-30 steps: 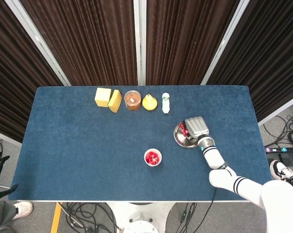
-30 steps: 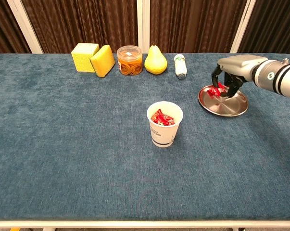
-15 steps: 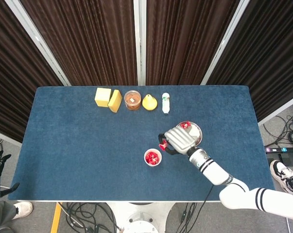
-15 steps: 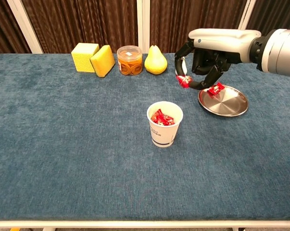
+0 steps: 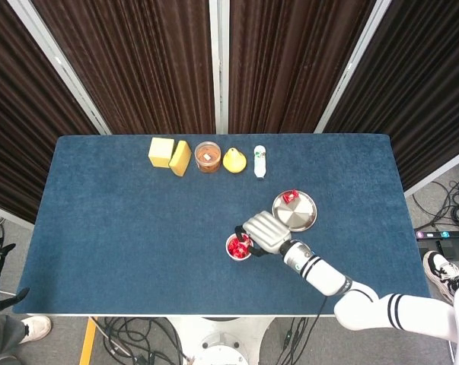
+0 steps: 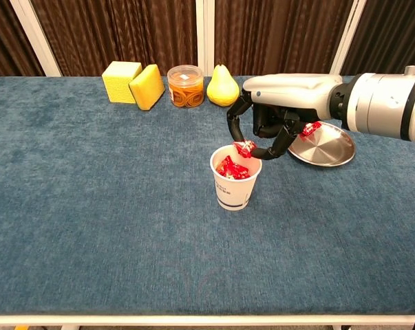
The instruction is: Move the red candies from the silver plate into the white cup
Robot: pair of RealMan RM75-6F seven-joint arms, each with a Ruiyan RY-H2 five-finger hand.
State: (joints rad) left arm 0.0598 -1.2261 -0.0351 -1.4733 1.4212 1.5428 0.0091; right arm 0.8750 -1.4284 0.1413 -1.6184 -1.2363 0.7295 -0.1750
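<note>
The cup (image 6: 235, 177) stands mid-table, already holding red candies. Just above its rim, the right hand (image 6: 265, 130) pinches one candy (image 6: 245, 148) between fingertips, the other fingers curled. At its 11 o'clock the plate (image 6: 327, 149) keeps one more candy (image 6: 310, 128). These wrapped sweets look light, crinkly and slippery; a fingertip pinch suits them. Open cloth surrounds cup and plate; the left hand is by the table's near-left corner.
</note>
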